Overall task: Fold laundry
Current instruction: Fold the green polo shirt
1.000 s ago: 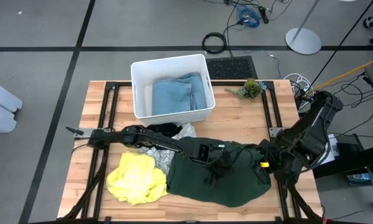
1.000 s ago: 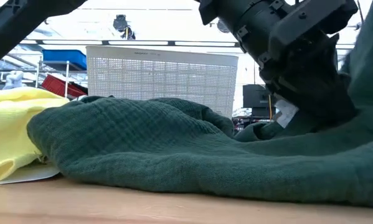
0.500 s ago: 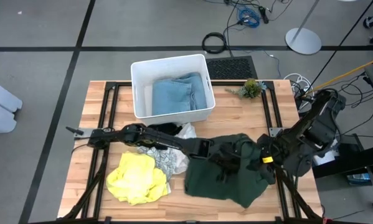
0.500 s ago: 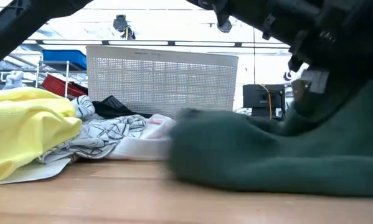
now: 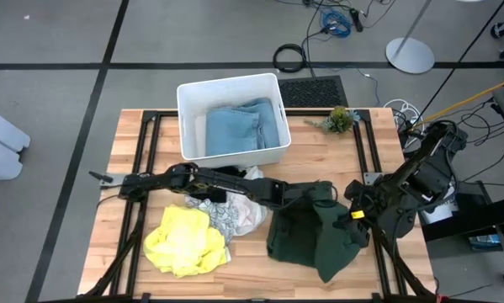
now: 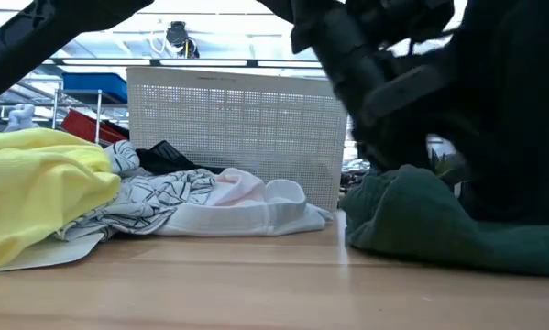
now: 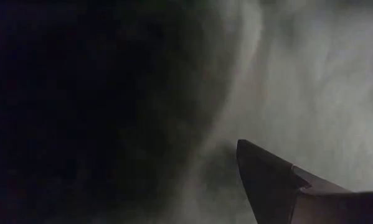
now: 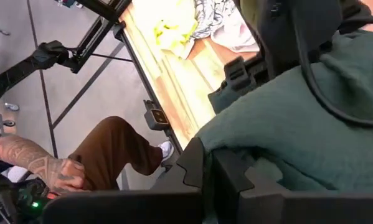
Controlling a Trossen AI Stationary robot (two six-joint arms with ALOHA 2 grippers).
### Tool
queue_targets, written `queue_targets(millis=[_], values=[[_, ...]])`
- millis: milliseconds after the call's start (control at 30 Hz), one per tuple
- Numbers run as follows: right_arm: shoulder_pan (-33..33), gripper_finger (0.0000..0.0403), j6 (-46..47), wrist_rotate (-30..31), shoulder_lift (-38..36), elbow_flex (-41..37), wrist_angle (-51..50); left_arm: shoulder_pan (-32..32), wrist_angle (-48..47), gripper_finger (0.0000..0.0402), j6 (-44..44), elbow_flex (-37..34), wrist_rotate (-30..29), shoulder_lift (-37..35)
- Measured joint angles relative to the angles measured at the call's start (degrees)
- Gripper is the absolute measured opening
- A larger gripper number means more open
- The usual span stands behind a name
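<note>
The dark green garment (image 5: 310,236) lies bunched on the table's right half, also in the low view (image 6: 421,220). My left gripper (image 5: 317,199) reaches across from the left and is buried in its far part. My right gripper (image 5: 352,215) is at its right edge, shut on it. The yellow garment (image 5: 183,240) lies at the near left. The white garment with grey pattern (image 5: 230,215) lies beside it, and the black one (image 5: 220,174) lies against the bin. The light blue one (image 5: 239,126) lies in the bin. My left gripper is open in the dark green garment near its far edge (image 5: 323,192). The cloth wraps over the fingers and fills the left wrist view (image 7: 267,74). Most of the garment lies on the table. My right gripper holds the dark green garment at its right edge (image 8: 236,134), slanting steeply down from the table's right. The cloth lies heaped over the fingers (image 8: 195,165), so one layer or several cannot be told. The rest lies slack on the table.
The white bin (image 5: 184,101) stands at the far middle of the table. A small plant (image 5: 339,119) sits at the far right. Bare wood (image 5: 151,143) shows at the far left. A person's tattooed arm (image 8: 24,163) and leg (image 8: 111,149) show beyond the near edge.
My left gripper has gone toward the far edge, dragging the green garment's left part with it. The garment was spread wide and is now bunched at the right, uncovering the white patterned garment.
</note>
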Motion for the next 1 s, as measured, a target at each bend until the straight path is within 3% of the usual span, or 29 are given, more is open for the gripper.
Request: queue_targets(millis=[267, 367, 467, 633, 800, 1000], values=[[0.00, 0.0000, 0.95, 0.00, 0.31, -0.02, -1.87, 0.56, -7.97, 0.0198, 3.00, -0.04, 0.19, -4.66], [0.00, 0.0000, 4.31, -0.01, 0.36, -0.02, -5.66, 0.26, -7.03, 0.0198, 3.95, -0.04, 5.45, -6.63], [0.00, 0.0000, 5.13, 0.07, 0.26, -0.02, -6.96, -0.64, -1.44, 0.0198, 3.18, -0.04, 10.47, -7.51], [0.00, 0.0000, 2.17, 0.34, -0.28, -0.02, -1.99, -1.43, 12.83, 0.0198, -1.76, -5.03, 10.18, -6.92], [0.02, 0.0000, 1.11, 0.00, -0.26, -0.02, 0.43, 0.95, 31.12, 0.0198, -5.11, -10.61, 8.44, -6.90], [0.00, 0.0000, 1.18, -0.11, -0.26, -0.02, 1.07, 3.12, 37.71, 0.0198, -4.67, -11.67, 3.16, -5.66]])
